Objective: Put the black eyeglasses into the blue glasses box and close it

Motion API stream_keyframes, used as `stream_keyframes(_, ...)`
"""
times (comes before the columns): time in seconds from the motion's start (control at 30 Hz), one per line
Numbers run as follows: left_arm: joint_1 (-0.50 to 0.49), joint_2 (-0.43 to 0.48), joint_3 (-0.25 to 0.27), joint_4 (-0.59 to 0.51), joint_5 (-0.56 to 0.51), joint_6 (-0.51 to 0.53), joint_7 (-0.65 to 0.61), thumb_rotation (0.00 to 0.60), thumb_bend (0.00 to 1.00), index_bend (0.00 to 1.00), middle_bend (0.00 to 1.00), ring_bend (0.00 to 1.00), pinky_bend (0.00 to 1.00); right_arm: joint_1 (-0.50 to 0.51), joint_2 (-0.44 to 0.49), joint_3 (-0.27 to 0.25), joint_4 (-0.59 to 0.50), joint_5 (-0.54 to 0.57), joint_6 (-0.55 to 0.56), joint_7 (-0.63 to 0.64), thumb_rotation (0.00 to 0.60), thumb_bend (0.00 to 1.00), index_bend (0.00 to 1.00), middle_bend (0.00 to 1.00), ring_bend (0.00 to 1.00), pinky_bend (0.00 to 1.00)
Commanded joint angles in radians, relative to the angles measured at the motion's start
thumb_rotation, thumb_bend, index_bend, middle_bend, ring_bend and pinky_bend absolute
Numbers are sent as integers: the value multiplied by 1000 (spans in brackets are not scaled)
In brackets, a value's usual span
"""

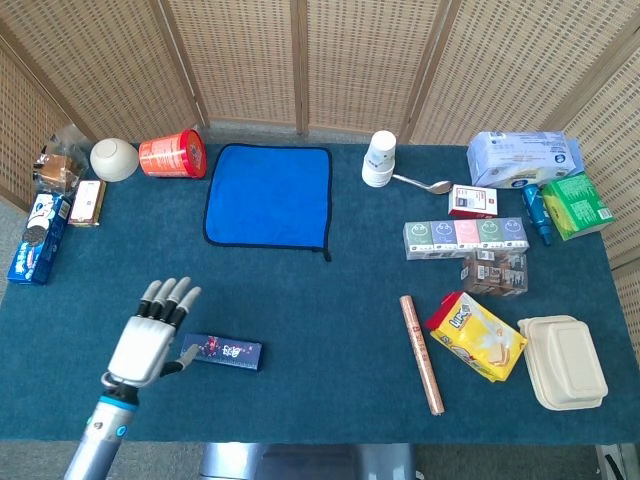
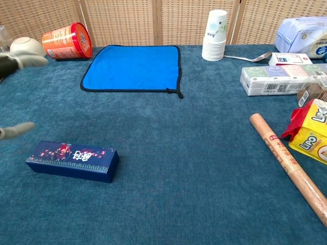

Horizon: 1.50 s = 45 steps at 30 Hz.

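Robot hand (image 1: 147,336) (left) mostly cropped chest-side

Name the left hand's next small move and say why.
Probably just pull the left hand back to rest. The box lies shut on the table, and the hand is open beside it, holding nothing. No eyeglasses show anywhere on the table, so they may already be inside.

Bright even light, soft shadows, sharp focus except on the moving left hand
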Motion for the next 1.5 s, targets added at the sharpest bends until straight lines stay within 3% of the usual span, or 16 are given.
stream_keyframes(0.03,32,28,16,-10,33,42,-44,480,256,40,0,0,38,18,4,0,-13,-7,-24,-17,416,439,165,291,235,244)
stream_keyframes(0.2,92,64,44,-10,76,127,-114,484,255,43,0,0,38,55,17,-5,-37,-21,-90,-70,413,438,179,292,235,243)
stream_keyframes(0.53,168,101,69,11,98,188,-195,484,251,63,0,0,38,112,25,-9,-97,-27,-193,-199,418,437,195,293,235,243)
stream_keyframes(0.77,202,119,74,22,104,204,-190,491,251,91,0,0,38,130,18,-10,-129,-5,-244,-312,418,436,220,300,217,243)
stream_keyframes(1.0,248,140,85,38,100,229,-175,485,251,93,0,0,37,149,-28,4,-140,31,-282,-437,463,436,234,300,191,223)
stream_keyframes(1.23,275,146,68,42,74,239,-209,487,251,114,0,0,36,164,-68,21,-141,44,-289,-520,481,436,240,297,168,188)
stream_keyframes(1.5,283,178,40,13,79,248,-148,489,251,112,0,0,33,188,-103,38,-132,54,-302,-567,503,434,256,298,156,173)
